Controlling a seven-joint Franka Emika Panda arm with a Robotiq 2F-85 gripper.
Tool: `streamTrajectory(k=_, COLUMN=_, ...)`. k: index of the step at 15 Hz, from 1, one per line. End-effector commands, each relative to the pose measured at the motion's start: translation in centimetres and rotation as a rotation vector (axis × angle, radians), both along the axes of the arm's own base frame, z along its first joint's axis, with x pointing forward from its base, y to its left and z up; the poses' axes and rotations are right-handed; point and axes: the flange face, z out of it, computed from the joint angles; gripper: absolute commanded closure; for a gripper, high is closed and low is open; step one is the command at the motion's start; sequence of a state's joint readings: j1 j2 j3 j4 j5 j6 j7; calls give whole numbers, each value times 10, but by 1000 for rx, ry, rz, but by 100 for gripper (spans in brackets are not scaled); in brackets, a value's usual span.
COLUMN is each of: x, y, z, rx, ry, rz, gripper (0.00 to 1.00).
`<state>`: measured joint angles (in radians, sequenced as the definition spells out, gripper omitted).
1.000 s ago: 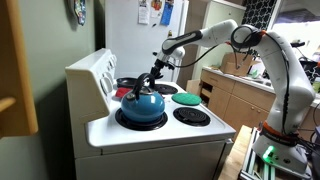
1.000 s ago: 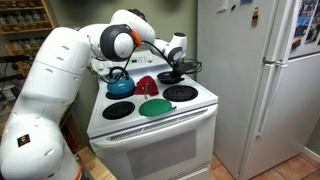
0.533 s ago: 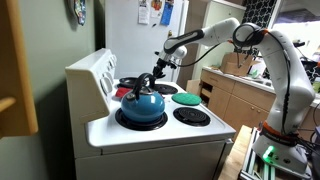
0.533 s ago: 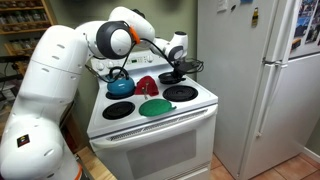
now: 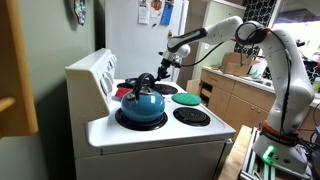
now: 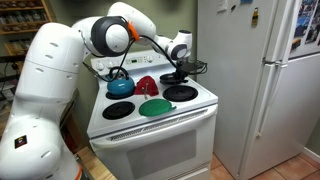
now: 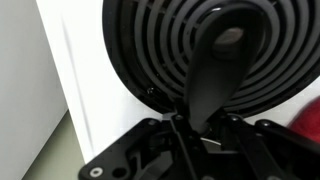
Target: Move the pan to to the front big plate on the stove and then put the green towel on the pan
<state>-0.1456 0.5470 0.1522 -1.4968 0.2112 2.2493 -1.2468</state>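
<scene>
Gripper pinches the pan by its handle, long axis straight out from the jaws; front plate probably sits below and frontward, green towel just beside it.

The kettle is blue, the towel bright green, the pan black, the stove white.

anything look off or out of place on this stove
A green towel lies on the stovetop among the burners, an odd spot for cloth, with a red object beside it. Nothing looks spilled or damaged.
</scene>
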Motion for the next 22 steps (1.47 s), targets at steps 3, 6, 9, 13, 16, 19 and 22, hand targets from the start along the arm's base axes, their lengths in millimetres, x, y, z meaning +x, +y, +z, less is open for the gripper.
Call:
streamTrajectory(k=3, x=-18, y=-11, z=1, rx=1, ry=73, rz=33, gripper=93)
streamTrajectory(k=6, x=-20, y=-17, z=3, rx=12, ry=68, rz=63, gripper=93)
streamTrajectory(k=9, x=-25, y=-26, z=0, rx=22, ry=78, rz=88, gripper=93)
streamTrajectory(k=13, x=-28, y=-37, z=3, rx=25, ry=70, rz=113, gripper=93)
streamTrajectory(k=16, x=-33, y=-43, z=2, rx=11, ry=68, rz=126, gripper=93)
streamTrajectory(k=19, x=-20, y=-39, z=2, rx=9, ry=48, rz=106, gripper=73)
streamTrajectory(k=22, x=-22, y=-39, z=2, rx=8, ry=50, rz=105, gripper=73)
